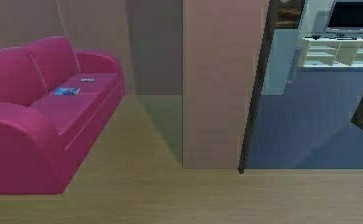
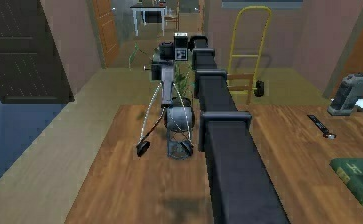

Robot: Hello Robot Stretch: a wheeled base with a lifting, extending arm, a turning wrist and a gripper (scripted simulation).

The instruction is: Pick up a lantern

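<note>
**A:** Where is the lantern?

**B:** On the table point(image 2: 119, 170). A grey upright cylinder on a dark base, which I take for the lantern point(image 2: 179, 122), stands just left of the arm point(image 2: 227, 140).

**A:** And the gripper?

**B:** The gripper point(image 2: 165, 148) is at the arm's far end. Its two thin fingers point(image 2: 144, 149) run toward the near side, and the lantern appears between them, closer to the right one.

**A:** Has it got hold?

**B:** I cannot tell. The lantern rests on the table right at the fingers. Whether they are around it, above it or touching it, the pictures don't settle.

**A:** So what does the lift turn on?

**B:** As I judge it, on centring. The lantern's long axis is upright, and it sits toward the right finger. A small shift right would put one finger on each side of its body before raising.

**A:** Anything in the way?

**B:** No. A dark remote point(image 2: 319, 125) lies well apart on the right.
</note>
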